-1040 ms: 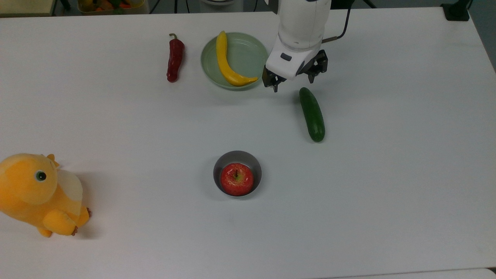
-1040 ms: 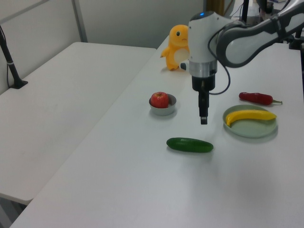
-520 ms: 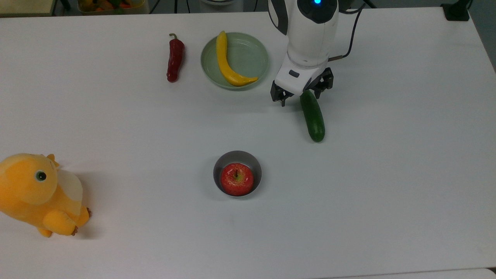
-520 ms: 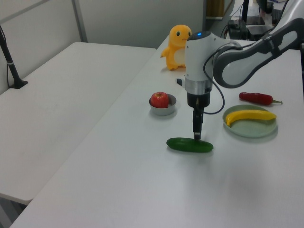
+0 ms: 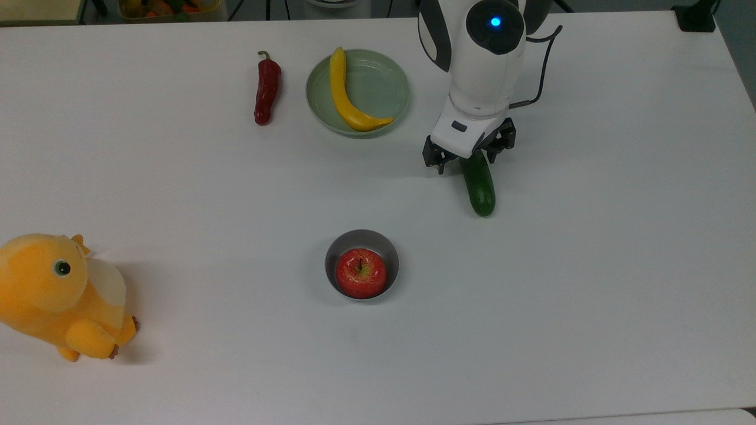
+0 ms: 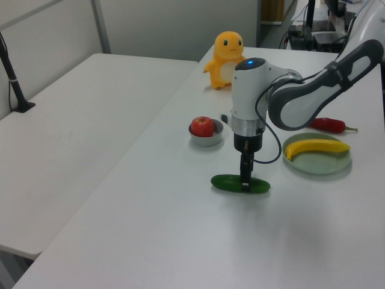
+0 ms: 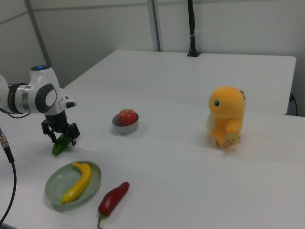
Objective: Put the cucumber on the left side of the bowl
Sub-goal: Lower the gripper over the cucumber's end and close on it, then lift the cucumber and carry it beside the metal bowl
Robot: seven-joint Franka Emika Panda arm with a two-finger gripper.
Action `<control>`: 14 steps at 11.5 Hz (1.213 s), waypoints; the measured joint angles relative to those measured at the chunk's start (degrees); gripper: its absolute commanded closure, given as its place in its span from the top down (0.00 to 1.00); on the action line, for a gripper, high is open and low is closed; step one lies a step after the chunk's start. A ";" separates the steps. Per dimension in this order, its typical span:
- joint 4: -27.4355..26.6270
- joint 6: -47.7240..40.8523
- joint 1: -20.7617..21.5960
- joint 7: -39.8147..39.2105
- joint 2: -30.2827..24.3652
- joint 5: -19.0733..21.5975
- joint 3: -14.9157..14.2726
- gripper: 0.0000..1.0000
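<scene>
- My black two-finger pincer (image 5: 468,159) is down at the table, its fingers spread wide and straddling the middle of the long, smooth, dark green cucumber (image 5: 479,188); one finger (image 5: 434,159) stands on the top view's left of it and the other on its right.
- I cannot tell whether either finger touches the cucumber's skin.
- In the left view my pincer (image 6: 245,182) points straight down over the cucumber (image 6: 228,182), which lies flat on the white table (image 5: 177,195).
- In the right view my pincer (image 7: 61,136) covers part of the cucumber (image 7: 59,146), whose near end pokes out below it.
- The cucumber lies above and to the right of the small round grey metal bowl (image 5: 337,249) in the top view, well apart from it.
- A red apple (image 5: 361,273) sits inside that bowl.
- The shallow pale green dish (image 5: 384,82) holds a curved yellow banana-like fruit (image 5: 345,97), and sits to the top view's left of my pincer.
- A red chilli pepper (image 5: 266,90) lies just beside the dish, on the top view's left of it.
- An orange plush toy (image 5: 59,295) stands at the top view's left edge.
</scene>
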 measured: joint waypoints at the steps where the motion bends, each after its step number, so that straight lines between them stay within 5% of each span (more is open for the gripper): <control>1: 0.00 0.00 0.00 0.02 0.08 -0.64 0.16 0.93; 3: 0.01 0.01 0.00 0.07 0.20 -1.64 0.61 0.49; 5: 0.01 0.01 0.00 0.09 0.24 -2.88 0.81 0.17; 14: 3.15 0.14 -1.90 0.83 0.16 -3.44 0.80 0.13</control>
